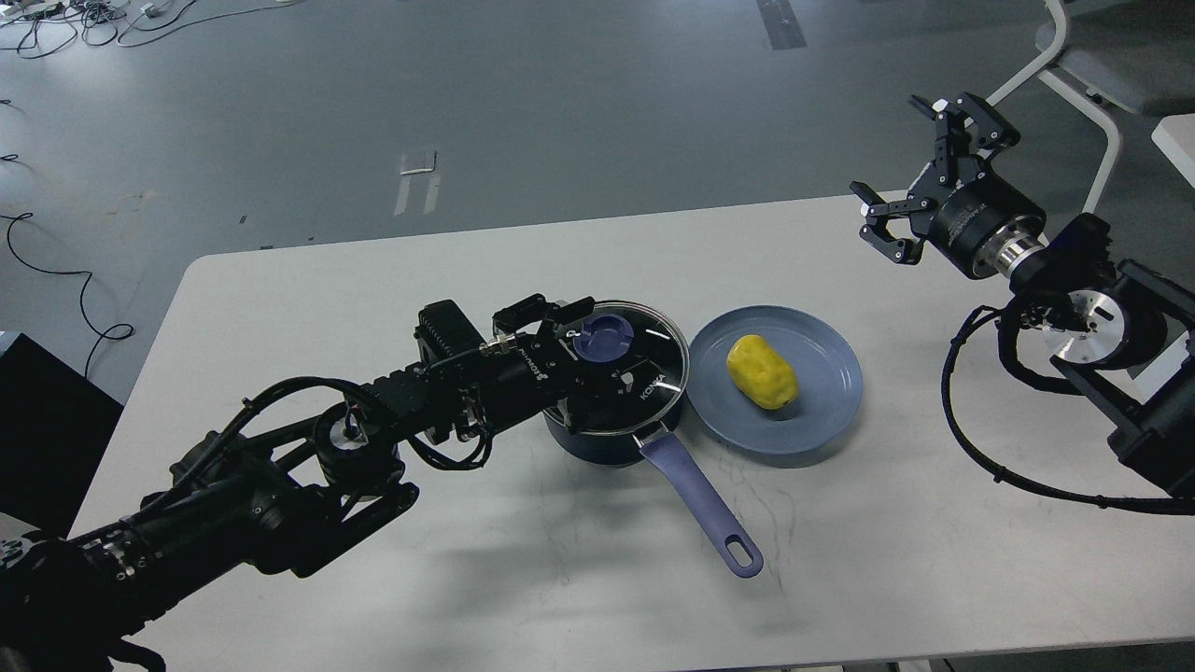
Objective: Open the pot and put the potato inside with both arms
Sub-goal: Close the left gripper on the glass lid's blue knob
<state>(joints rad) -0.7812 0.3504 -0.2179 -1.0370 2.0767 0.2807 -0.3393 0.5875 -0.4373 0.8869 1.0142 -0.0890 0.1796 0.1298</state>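
Head view: my left tool (597, 350) straddles the lid knob (604, 338), grip undeterminable; lid-lifting pending. Right tool (920, 168) released, away from potato (763, 372).

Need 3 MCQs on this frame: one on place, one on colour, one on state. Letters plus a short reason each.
1. Where is the potato?
A. on the plate
B. in the pot
C. bare on the table

2. What colour is the lid knob?
A. red
B. blue
C. white

3. What is the state of the lid?
A. lying on the table
B. held in the air
C. on the pot

Answers:
1 A, it lies on the grey-blue plate right of the pot.
2 B, the knob is blue.
3 C, the lid sits on the pot, with the left gripper at the knob.
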